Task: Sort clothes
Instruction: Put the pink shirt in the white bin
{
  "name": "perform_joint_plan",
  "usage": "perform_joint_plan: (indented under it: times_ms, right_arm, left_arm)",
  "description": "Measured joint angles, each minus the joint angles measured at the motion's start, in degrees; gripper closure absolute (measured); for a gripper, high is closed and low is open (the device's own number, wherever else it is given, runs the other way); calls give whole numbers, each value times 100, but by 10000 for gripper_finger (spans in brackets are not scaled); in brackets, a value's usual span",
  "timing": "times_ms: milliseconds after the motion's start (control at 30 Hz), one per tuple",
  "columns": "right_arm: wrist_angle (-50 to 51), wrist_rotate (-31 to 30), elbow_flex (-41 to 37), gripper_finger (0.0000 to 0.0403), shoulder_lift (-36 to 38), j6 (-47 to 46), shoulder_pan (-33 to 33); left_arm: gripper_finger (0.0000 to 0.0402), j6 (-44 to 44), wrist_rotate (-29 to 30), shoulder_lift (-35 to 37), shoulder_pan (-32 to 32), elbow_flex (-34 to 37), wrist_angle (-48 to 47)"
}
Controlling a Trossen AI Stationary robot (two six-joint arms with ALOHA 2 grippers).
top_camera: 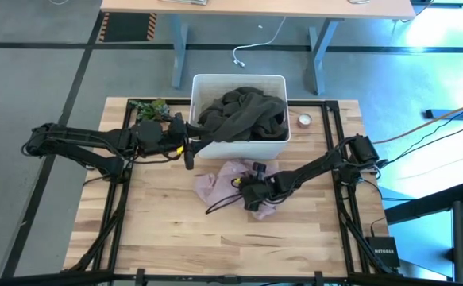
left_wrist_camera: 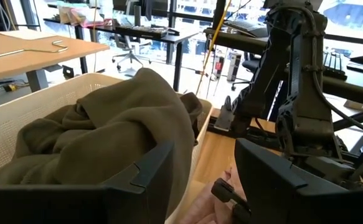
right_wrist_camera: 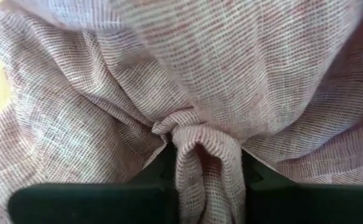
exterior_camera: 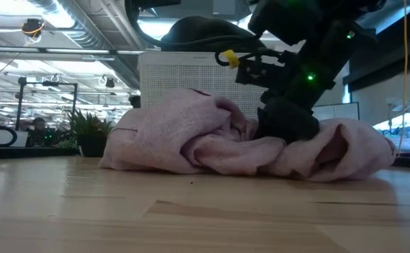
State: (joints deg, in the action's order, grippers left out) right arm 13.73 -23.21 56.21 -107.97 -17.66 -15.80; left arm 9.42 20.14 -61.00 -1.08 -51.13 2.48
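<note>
Pink fabric [right_wrist_camera: 187, 93] bunched on the counter [top_camera: 215, 246] at six o'clock of the white bin [top_camera: 239, 147] is pinched by the right tool [top_camera: 255, 195], while the left tool [top_camera: 190, 147] hangs partly open beside olive clothing [top_camera: 243, 115].

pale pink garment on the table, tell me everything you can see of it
The pale pink garment is a soft, thin woven fabric with a fine checked weave, crumpled in a low heap on the wooden table, just in front of the white plastic bin. It is one rumpled mass of folds with no clear shape. The right gripper is pressed down into it, its fingers shut on a bunched fold. The left gripper is apart from it, beside the bin.
</note>
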Motion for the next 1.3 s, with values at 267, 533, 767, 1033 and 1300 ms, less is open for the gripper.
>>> perform_joint_plan:
  times_ms: [267, 533, 767, 1033, 1300]
  right_arm:
    - [344, -550, -44, 346, 677, 147, -355]
    - [515, -1238, -29, 346, 1592, 149, -836]
    - [584, -2246, -18, 346, 2631, 424, -1151]
    - [-597, -2917, 78, 347, 3736, 1933, -1074]
    - [-1108, -2963, 1371, 347, 4037, 3393, -545]
  left_arm:
    - [237, -55, 0, 0, 0, 0, -38]
    - [237, -43, 0, 0, 0, 2, -33]
    - [237, 22, 0, 0, 0, 2, 3]
    - [237, 28, 1, 0, 0, 2, 47]
    - [237, -41, 2, -2, 0, 2, 138]
